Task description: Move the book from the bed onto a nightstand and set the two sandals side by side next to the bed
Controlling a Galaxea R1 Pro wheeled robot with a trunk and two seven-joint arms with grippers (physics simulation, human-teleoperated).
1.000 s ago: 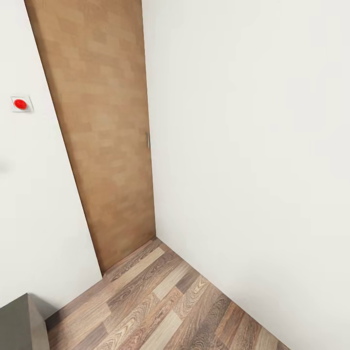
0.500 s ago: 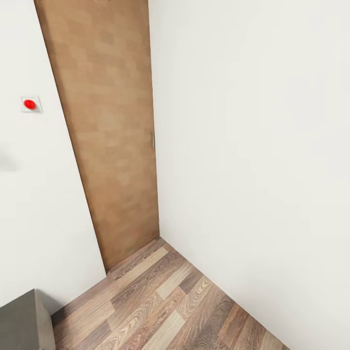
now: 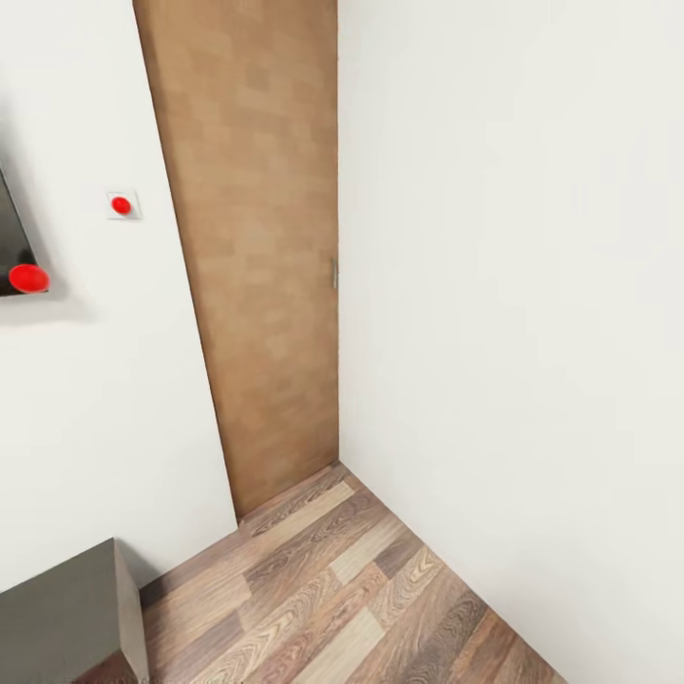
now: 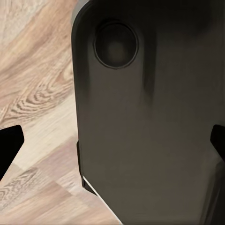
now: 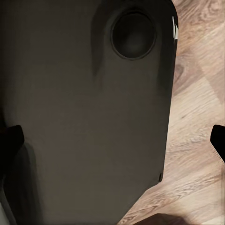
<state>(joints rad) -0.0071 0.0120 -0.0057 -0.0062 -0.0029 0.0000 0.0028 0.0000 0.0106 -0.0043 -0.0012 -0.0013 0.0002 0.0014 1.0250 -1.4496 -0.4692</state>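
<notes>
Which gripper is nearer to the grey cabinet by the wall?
Left, probably. The grey cabinet sits low at the head view's left, the left arm's side. Left gripper and right gripper both hang open beside the robot's dark body, over plank floor.

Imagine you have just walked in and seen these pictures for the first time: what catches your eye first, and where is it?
In the head view, a tall brown wooden door stands in the corner between two white walls, above a wood-plank floor. Left of the door, a small red button on a white plate stands out on the wall. A grey box sits at the lower left.
</notes>
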